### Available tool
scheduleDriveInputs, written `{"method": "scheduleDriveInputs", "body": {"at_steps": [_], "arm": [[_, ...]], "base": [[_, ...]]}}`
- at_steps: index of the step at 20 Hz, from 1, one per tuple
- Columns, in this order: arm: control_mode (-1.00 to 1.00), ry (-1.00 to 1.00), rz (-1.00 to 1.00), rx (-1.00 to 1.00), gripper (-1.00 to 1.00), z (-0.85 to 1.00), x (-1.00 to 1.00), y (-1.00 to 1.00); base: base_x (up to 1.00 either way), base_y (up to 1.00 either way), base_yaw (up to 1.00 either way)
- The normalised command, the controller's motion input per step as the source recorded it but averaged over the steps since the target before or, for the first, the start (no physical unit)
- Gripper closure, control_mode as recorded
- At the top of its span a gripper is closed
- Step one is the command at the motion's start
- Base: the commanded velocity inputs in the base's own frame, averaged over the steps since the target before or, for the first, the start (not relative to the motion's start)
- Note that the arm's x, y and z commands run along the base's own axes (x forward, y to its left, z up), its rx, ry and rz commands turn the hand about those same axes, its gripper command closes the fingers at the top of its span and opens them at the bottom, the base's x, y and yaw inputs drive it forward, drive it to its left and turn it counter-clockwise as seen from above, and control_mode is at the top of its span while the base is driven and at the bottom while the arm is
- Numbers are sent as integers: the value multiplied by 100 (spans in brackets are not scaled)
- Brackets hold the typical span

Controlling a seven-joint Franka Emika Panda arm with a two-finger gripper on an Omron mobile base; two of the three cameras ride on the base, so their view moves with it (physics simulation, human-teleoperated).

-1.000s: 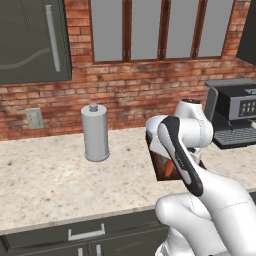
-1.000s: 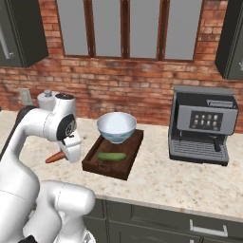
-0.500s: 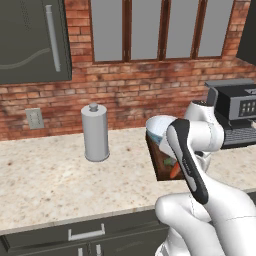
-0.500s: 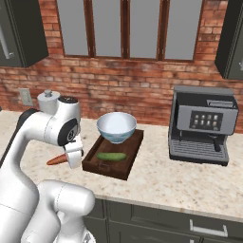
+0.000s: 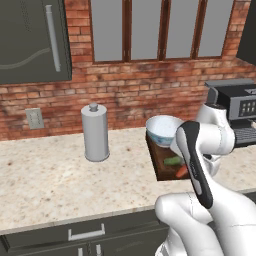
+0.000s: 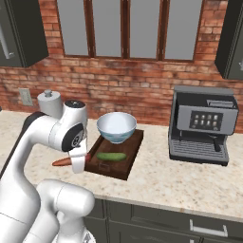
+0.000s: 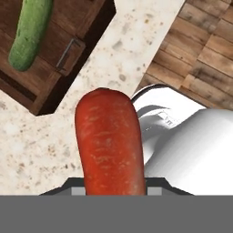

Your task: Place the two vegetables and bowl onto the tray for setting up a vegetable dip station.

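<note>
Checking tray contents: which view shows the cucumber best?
Right base view: the cucumber lies whole and unblocked on the tray, in front of the bowl. The hand view crops its far end at the frame edge. In the left base view the arm covers part of it.

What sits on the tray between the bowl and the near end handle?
The cucumber lies on the tray between the bowl and the handle; clearest in the right base view. The gripper carries the carrot beside the tray.

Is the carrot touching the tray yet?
Apart. In the hand view the carrot sits in the gripper above bare counter, clear of the tray corner.
</note>
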Motion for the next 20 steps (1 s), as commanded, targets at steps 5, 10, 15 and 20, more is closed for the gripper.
{"method": "scheduleDriveInputs", "body": {"at_steps": [5,10,15,20], "arm": [[-100,2,-17,0,100,-1,2,-26],[-100,2,-20,0,100,-6,8,-26],[-100,2,-17,0,100,-10,15,-25],[-100,0,-13,0,100,-10,18,-23]], "base": [[0,0,0],[0,0,0],[0,0,0],[0,0,0]]}}
